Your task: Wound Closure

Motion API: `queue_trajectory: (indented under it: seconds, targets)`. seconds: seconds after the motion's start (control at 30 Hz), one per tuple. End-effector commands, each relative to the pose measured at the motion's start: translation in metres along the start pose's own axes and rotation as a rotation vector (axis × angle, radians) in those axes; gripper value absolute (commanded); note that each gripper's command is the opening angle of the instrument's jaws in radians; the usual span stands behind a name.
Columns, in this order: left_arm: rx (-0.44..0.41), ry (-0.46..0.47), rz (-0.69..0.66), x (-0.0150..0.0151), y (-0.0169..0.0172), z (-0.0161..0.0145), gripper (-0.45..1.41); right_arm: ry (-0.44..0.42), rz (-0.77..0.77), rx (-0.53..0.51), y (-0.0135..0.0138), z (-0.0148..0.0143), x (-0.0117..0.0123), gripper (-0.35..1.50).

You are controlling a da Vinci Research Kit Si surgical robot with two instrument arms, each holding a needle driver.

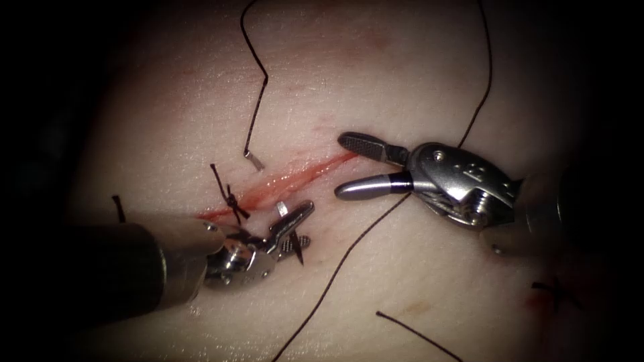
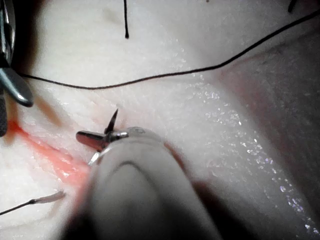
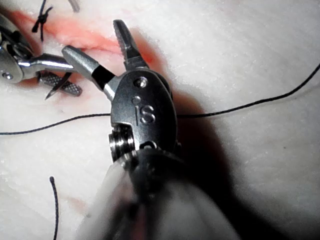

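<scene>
Gripping the dark curved steel needle near its tip, the left tool is sitting just below the red cut, while the right tool is gaping empty just beyond

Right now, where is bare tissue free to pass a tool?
Free: tissue between the two upper thread strands. Crowded: the cut, where the left tool grips the needle near its tip, its body through the tissue, and the open right tool holds nothing.

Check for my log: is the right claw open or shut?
Open. The right claw has its two jaws spread wide over the cut, holding nothing; the thread passes beneath it.
</scene>
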Motion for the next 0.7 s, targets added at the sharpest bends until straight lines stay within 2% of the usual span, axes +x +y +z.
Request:
queue_trajectory:
  seconds: [0.03, 0.07, 0.1, 0.17, 0.23, 0.37, 0.57, 0.6, 0.63, 0.67, 0.7]
  targets:
    - [0.0, 0.005, -0.006, 0.0005, 0.0008, 0.0003, -0.16, 0.004, 0.002, 0.002, -0.0007, 0.0004, -0.0013, 0.42]
    - [0.002, 0.009, -0.03, 0.0004, 0.0008, 0.0001, -0.35, 0.007, 0.001, 0.001, -0.0008, 0.0004, -0.0013, 0.39]
    - [0.002, 0.016, -0.047, 0.0003, 0.0008, 0.0, -0.43, 0.012, 0.001, -0.001, -0.0009, 0.0004, -0.0014, 0.39]
    - [0.001, 0.056, -0.111, 0.0002, 0.0008, -0.0003, -0.45, 0.017, 0.0, -0.003, -0.0011, 0.0003, -0.0015, 0.37]
    - [-0.001, 0.09, -0.191, 0.0, 0.0009, -0.0007, -0.45, 0.017, -0.003, -0.002, -0.0014, 0.0003, -0.0017, 0.24]
    - [-0.113, 0.168, -0.273, 0.0001, 0.0009, -0.0012, -0.45, 0.025, -0.002, -0.002, -0.0017, 0.0, -0.0017, 0.2]
    - [-0.203, 0.285, -0.53, 0.0015, 0.0003, -0.0021, -0.45, 0.029, -0.002, 0.002, -0.0024, -0.0005, -0.0016, 0.07]
    - [-0.217, 0.299, -0.568, 0.0018, 0.0002, -0.0023, -0.45, 0.029, -0.002, 0.003, -0.0025, -0.0006, -0.0015, -0.03]
    - [-0.233, 0.312, -0.599, 0.0021, 0.0001, -0.0025, -0.45, 0.029, -0.002, 0.001, -0.0026, -0.0006, -0.0015, -0.23]
    - [-0.26, 0.327, -0.64, 0.0025, -0.0001, -0.0026, -0.45, 0.018, -0.022, 0.022, -0.0028, -0.0006, -0.0015, -0.35]
    - [-0.276, 0.342, -0.677, 0.0028, -0.0002, -0.0028, -0.45, 0.013, -0.024, 0.05, -0.0028, -0.0006, -0.0015, -0.35]
